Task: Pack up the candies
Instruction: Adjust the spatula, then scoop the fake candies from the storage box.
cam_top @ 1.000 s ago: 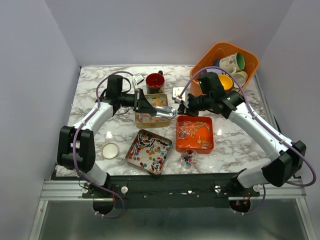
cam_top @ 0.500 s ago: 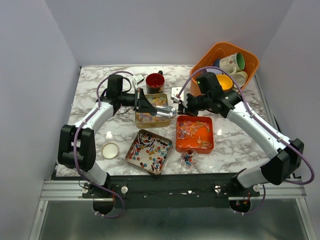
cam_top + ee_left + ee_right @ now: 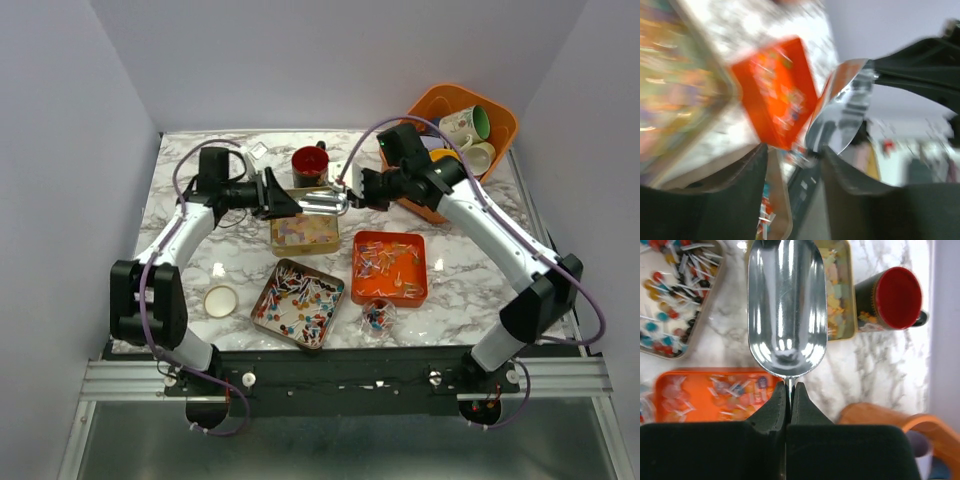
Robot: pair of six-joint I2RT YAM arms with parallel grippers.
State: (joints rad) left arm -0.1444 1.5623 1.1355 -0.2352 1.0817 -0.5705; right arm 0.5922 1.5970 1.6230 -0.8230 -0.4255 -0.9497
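Above the marble surface, the empty scoop is held. The right claw now pinches its rim, seemingly a handover; whether the left claw grips it, I cannot tell.

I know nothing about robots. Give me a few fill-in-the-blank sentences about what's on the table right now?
1. The right gripper is shut on the rim of a shiny metal ___.
2. The bowl of that tool is ___.
3. The mugs sit in a bin coloured ___.

Missing words: scoop; empty; orange.
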